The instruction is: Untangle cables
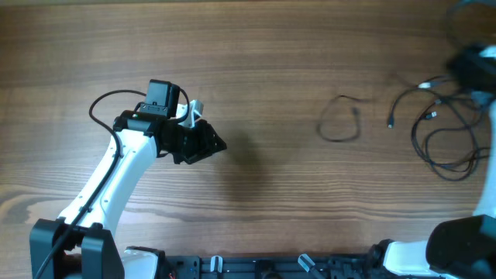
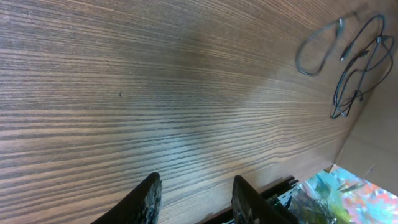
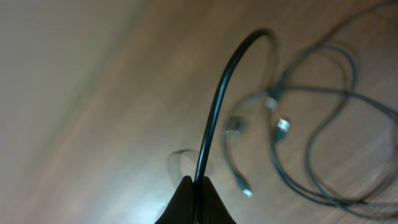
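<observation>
Brown wood-grain laminate covers the worktop (image 1: 256, 46), its fine streaks running lengthwise with a faint sheen. Over its left half reaches the left arm (image 1: 108, 182), a smooth white link ending in a boxy black wrist, with a thin black wire arching off it. The left fingers (image 2: 147, 199), two dark, tapered, rough-surfaced prongs, stand parted with bare wood between them, gripping nothing and well apart from the cords. At the far right edge the right arm (image 1: 474, 66) shows in the overhead view as a white link and a dark blur above the tangle. The cables (image 1: 446, 136) lie on the right part of the worktop as thin, round, black cords in loose overlapping loops. Just left of that bunch, and apart from it, a shorter cord (image 1: 339, 122) forms a single rough ring. The right fingers (image 3: 198, 198) are pinched together on the held cable (image 3: 217, 106), a glossy black strand that rises from them in a smooth arch and bends over toward the blurred loops below. Small pale-tipped plugs (image 1: 428, 115) mark the cord ends.
</observation>
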You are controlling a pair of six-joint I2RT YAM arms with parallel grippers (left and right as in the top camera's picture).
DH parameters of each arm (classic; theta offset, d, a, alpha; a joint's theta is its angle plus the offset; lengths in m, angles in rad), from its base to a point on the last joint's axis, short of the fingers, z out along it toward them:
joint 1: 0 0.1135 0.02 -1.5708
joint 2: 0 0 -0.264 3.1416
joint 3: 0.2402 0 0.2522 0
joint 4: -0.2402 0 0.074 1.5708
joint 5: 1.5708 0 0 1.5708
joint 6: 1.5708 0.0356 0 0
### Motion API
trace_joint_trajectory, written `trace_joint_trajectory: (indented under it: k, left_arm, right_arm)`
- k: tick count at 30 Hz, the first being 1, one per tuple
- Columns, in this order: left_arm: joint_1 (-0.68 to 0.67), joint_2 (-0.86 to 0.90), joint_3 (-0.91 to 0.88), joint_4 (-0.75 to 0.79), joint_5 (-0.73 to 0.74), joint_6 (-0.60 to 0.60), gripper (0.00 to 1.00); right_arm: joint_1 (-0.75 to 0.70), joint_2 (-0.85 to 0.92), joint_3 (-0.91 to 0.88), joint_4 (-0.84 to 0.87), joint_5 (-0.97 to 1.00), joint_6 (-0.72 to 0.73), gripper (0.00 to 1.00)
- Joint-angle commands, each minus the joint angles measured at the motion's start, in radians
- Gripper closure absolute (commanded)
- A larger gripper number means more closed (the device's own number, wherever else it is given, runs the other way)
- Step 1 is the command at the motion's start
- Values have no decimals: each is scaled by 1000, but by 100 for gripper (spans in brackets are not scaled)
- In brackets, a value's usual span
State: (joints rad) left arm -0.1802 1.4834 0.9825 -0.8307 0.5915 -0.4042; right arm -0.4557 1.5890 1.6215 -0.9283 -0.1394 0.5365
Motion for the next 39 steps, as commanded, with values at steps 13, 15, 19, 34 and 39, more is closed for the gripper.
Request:
trace_joint_trajectory:
  k: [13, 15, 19, 34, 39]
  left_arm:
    - [1, 3, -2, 2, -13, 8, 60]
    - [1, 3, -2, 8, -13, 8, 60]
    - [1, 3, -2, 11, -13, 8, 60]
    - [1, 3, -2, 0, -13, 8, 59]
    - [1, 3, -2, 0, -13, 8, 58]
  right_arm:
    - [-341, 81, -9, -82, -193, -14, 29]
    - [-323, 119, -10, -125, -215, -71, 17]
    - [-208, 205, -12, -204, -277, -230, 17]
    - [393, 429, -12, -79, 248, -35, 36]
    - [411, 498, -14, -60, 286, 30, 36]
